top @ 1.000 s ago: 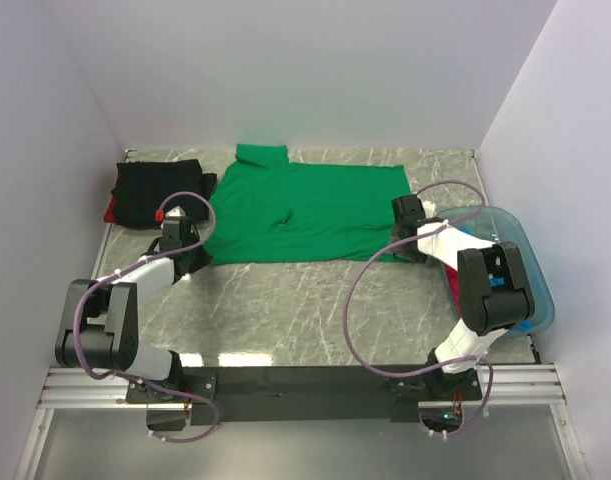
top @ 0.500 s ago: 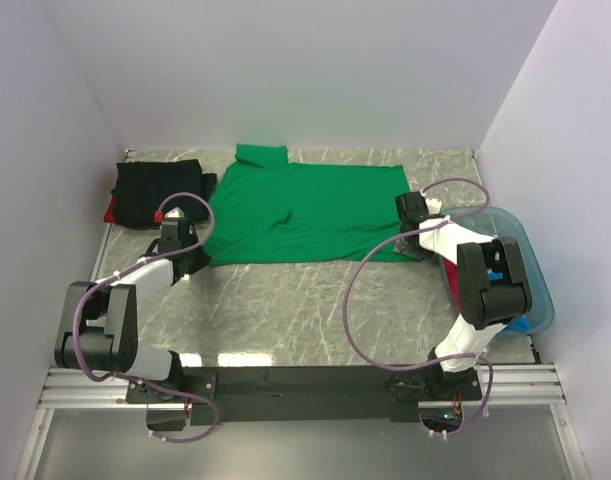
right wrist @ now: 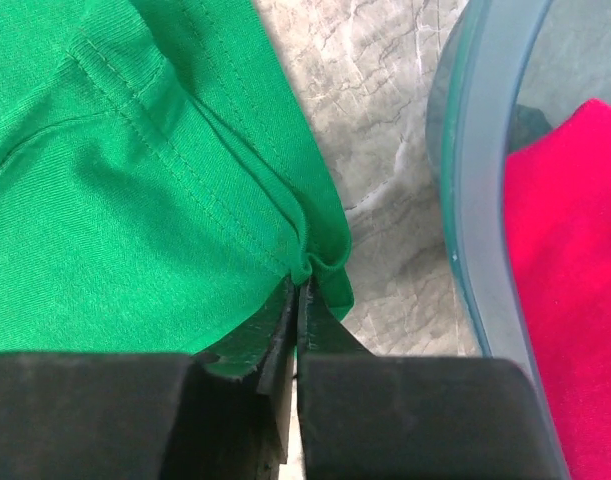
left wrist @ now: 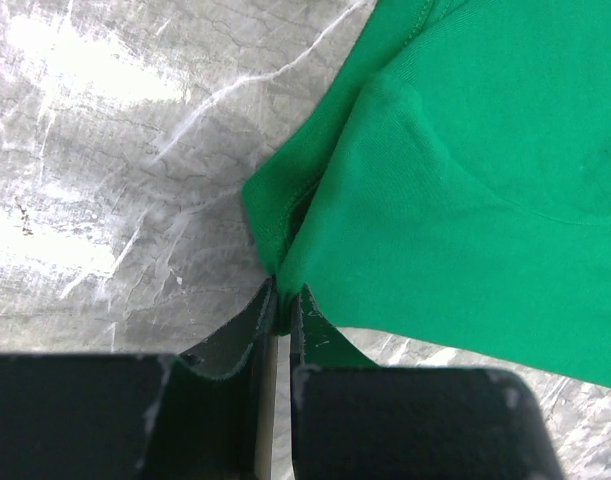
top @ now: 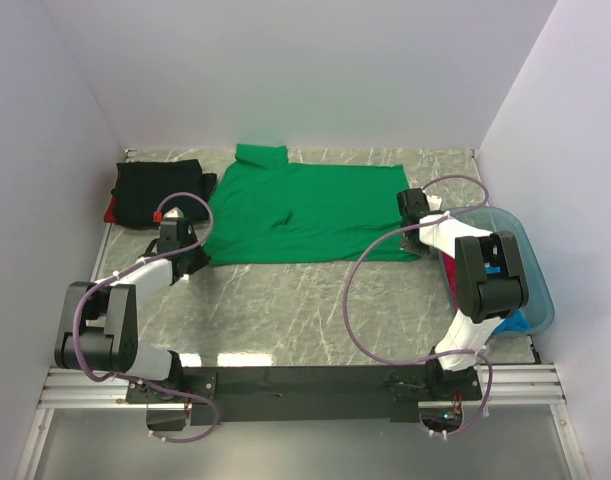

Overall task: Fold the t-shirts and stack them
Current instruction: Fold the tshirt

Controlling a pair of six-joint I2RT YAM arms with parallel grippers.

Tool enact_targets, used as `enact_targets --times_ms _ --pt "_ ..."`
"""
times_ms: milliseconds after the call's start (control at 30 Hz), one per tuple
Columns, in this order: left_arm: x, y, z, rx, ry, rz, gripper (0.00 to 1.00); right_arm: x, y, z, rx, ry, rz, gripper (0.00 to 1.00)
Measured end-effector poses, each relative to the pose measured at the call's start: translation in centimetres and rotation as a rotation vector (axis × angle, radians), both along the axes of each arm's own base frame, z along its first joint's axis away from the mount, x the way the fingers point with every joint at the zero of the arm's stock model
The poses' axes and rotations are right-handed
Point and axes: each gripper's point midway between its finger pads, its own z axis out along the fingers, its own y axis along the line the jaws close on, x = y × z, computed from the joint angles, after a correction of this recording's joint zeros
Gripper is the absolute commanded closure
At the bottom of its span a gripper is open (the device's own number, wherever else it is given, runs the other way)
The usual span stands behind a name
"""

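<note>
Both end effectors are pinched shut on the green t-shirt (top: 305, 210). The left end effector (left wrist: 282, 295) has its dark fingers closed on the near left corner, where the cloth bunches into a small fold. The right end effector (right wrist: 298, 290) grips the near right corner just at the double-stitched hem.

The green t-shirt is soft, matte knit, spread almost flat on the far half of the grey, marble-veined desk (top: 285, 300), with a shallow wrinkle near its middle. Its long axis runs left to right across the desk; the hemmed end points right, and a squarish flap juts toward the back wall at the far left.

A folded black t-shirt (top: 157, 190) sits as a neat rectangle in the far left corner, just beside the green one, with red cloth (top: 111, 212) showing under its left edge. A translucent blue plastic tub (right wrist: 465, 200) with a rounded rim stands close to the right end effector, a red t-shirt (right wrist: 565, 250) lying inside it. White walls close in the desk on three sides.
</note>
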Motion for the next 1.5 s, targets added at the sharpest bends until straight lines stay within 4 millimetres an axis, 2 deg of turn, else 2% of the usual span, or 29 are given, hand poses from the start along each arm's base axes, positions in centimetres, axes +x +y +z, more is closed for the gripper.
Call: enact_targets --times_ms 167,367,500,767,933,1167,1400,1500 --pt "0.0 0.1 0.0 -0.002 -0.001 0.002 1.00 -0.2 0.1 0.0 0.012 -0.004 0.000 1.00" --pt "-0.7 0.2 0.5 -0.010 -0.022 0.018 0.99 -2.7 0.2 0.3 0.038 0.016 -0.002 1.00" --pt "-1.8 0.3 1.1 -0.025 -0.050 0.039 1.00 -3.8 0.5 1.2 0.059 0.012 0.002 1.00" --pt "-3.8 0.5 3.7 -0.064 -0.166 0.093 0.99 -6.4 2.7 3.5 0.149 -0.051 0.059 1.00" --pt "-5.8 0.7 4.9 -0.097 -0.222 0.130 1.00 -8.6 4.1 4.2 0.186 -0.066 0.093 1.00" --pt "-7.8 0.6 5.7 -0.148 -0.264 0.168 1.00 -11.0 6.1 5.2 0.211 -0.070 0.129 1.00" --pt "-8.9 0.1 5.8 -0.193 -0.265 0.185 0.99 -13.0 6.6 6.4 0.226 -0.096 0.121 1.00" --pt "-9.5 -0.4 5.8 -0.207 -0.257 0.184 0.99 -13.6 6.5 6.3 0.210 -0.083 0.106 1.00"
